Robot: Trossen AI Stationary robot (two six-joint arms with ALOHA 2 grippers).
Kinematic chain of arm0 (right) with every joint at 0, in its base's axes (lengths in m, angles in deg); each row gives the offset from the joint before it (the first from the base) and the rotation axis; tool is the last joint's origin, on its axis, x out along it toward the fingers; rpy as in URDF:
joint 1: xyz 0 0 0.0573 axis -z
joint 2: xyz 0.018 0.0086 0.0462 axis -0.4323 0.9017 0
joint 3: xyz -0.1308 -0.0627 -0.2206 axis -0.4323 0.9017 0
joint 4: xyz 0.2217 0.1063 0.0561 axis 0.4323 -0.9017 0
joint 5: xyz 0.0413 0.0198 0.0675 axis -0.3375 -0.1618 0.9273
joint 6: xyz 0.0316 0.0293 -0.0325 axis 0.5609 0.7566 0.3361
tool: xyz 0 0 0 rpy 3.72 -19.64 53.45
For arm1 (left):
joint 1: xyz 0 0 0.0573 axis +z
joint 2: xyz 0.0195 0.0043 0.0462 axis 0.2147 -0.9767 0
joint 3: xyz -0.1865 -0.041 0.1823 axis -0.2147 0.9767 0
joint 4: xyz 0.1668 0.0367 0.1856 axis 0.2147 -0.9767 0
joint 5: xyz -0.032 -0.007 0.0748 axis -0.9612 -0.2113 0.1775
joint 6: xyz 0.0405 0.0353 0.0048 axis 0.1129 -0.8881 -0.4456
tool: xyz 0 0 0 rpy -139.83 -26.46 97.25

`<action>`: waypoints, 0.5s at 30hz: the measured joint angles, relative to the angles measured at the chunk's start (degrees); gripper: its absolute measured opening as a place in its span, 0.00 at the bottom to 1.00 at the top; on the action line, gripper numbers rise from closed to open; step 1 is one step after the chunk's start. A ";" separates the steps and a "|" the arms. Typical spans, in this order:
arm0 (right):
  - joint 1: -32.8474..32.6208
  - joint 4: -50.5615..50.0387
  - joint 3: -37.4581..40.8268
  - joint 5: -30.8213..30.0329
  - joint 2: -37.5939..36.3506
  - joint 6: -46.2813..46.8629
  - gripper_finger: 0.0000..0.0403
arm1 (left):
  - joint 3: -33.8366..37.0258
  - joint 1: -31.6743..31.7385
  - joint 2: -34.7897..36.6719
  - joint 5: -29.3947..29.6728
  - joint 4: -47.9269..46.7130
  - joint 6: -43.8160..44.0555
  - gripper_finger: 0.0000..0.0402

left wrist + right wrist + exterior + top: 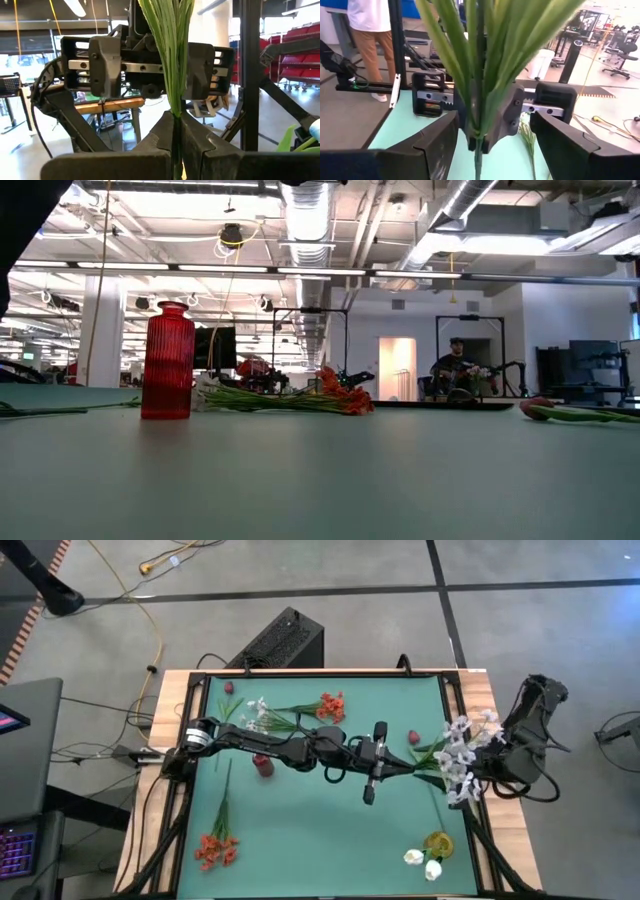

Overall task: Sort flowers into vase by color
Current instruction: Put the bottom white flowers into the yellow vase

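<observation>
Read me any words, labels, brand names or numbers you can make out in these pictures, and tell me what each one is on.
None can be read.
The red vase, the green table mat and both end effectors show no lettering.
The lit screens at the left edge of the high view are too small to read.

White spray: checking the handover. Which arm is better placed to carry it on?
Right, probably. The left gripper is shut on the stem of the white spray at full stretch; the right gripper stands open around it.

Hidden bits — around the white spray [462,752]

Right gripper [490,765] sits behind blossoms; its stem [479,60] blurs, cut off at the edge.
</observation>
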 joint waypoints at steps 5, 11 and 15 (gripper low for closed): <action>1.78 0.49 0.00 2.13 -0.02 0.20 0.71 | 0.02 0.00 0.01 0.20 -0.03 0.00 0.00; 2.16 0.56 0.00 2.17 0.00 0.63 0.66 | 0.02 0.00 0.01 0.21 -0.03 0.00 0.00; 2.16 0.87 0.00 2.17 0.00 0.64 0.54 | 0.02 0.00 0.01 1.94 -0.08 -0.02 0.00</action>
